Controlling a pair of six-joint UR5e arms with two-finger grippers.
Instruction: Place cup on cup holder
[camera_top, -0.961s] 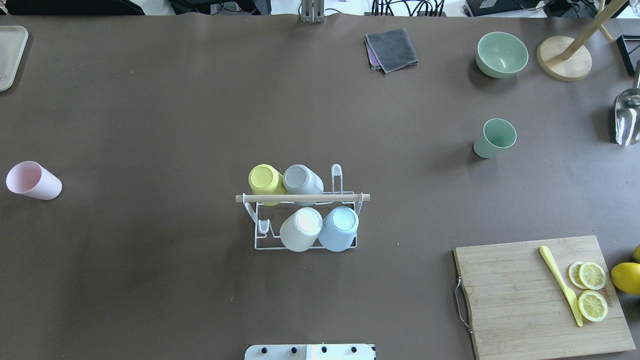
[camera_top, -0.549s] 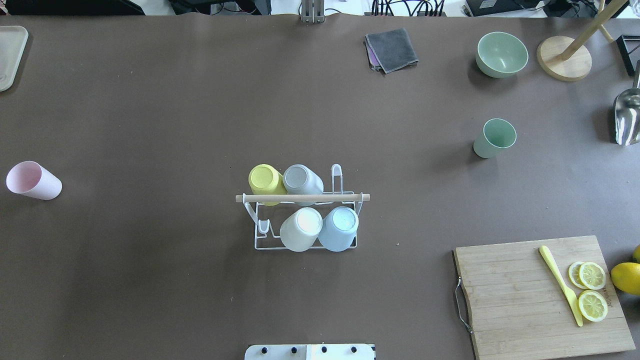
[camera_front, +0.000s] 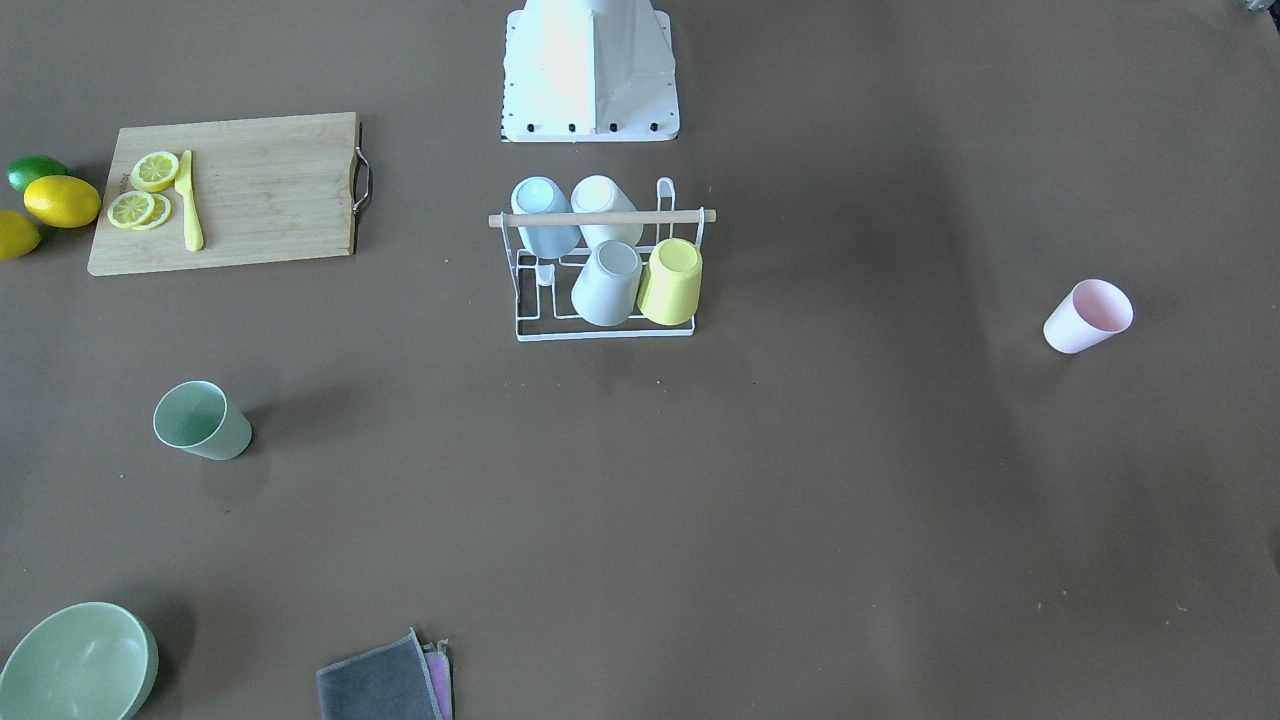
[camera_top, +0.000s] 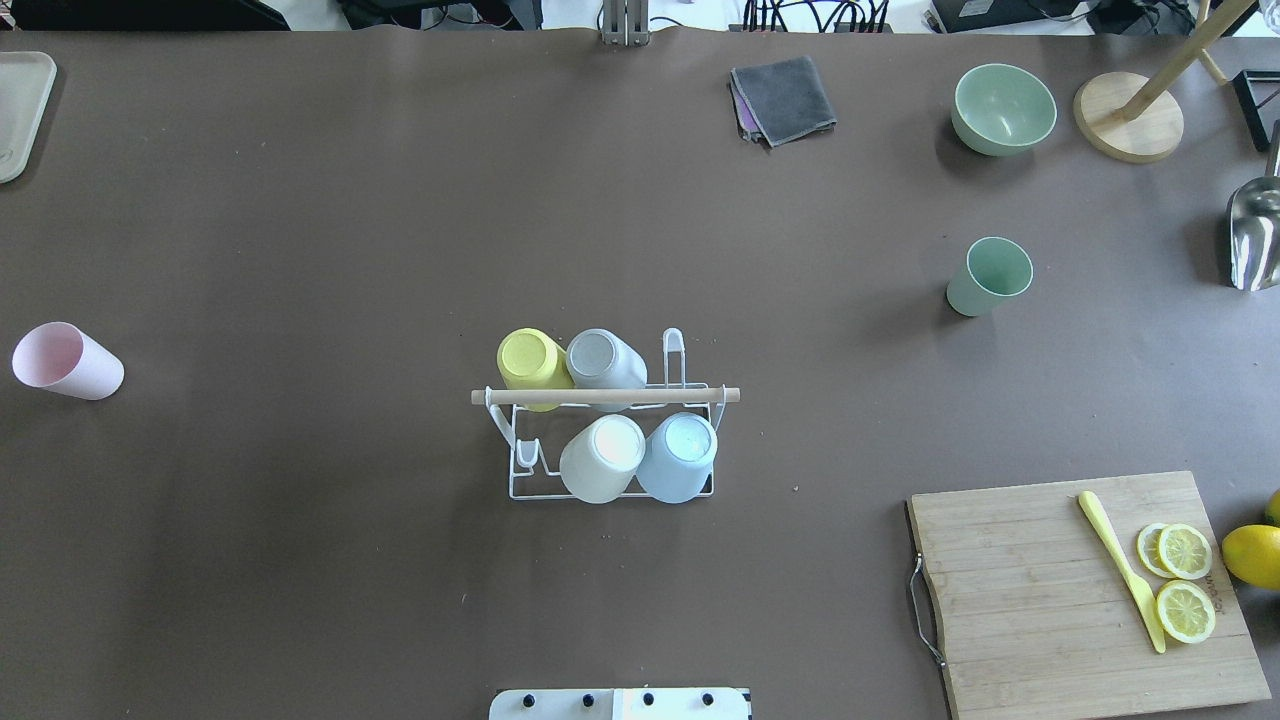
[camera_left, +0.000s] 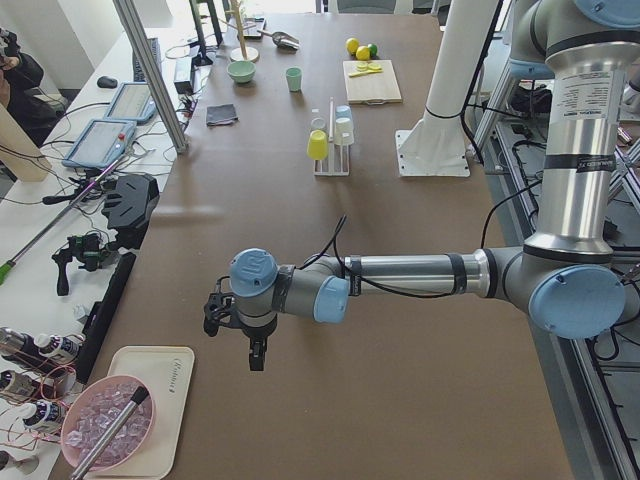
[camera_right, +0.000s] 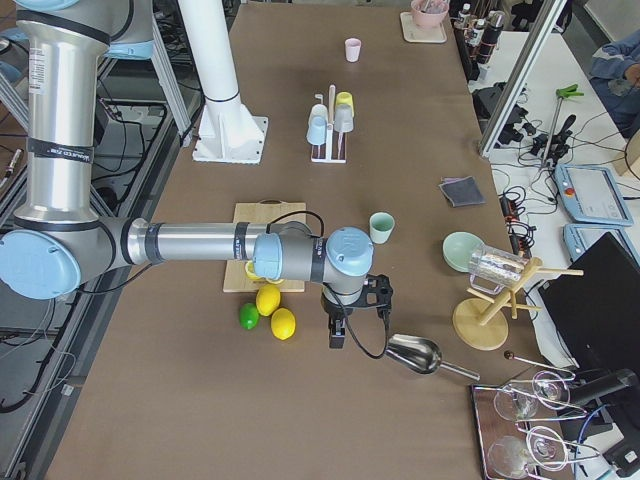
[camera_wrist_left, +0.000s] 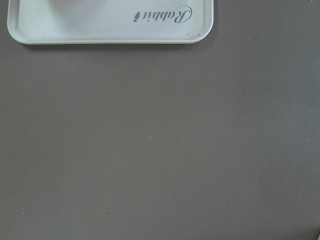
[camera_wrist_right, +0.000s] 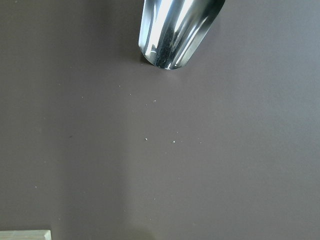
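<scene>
Mid-table holder (camera_top: 605, 396) nearly full, so pink cup (camera_top: 65, 362) may clip white cup (camera_top: 600, 458) going on, knock it off. Left gripper (camera_left: 255, 360), right gripper (camera_right: 337, 337): open or closed, can't tell.

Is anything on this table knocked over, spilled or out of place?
Nothing is spilled or tipped. Only the pink cup and the green cup stand loose on opposite sides, far from the cup holder.

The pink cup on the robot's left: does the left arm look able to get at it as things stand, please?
Probably yes. The pink cup stands alone on bare table, far from the cup holder, with nothing beside it. The left gripper hangs over that same end, near the white tray.
</scene>
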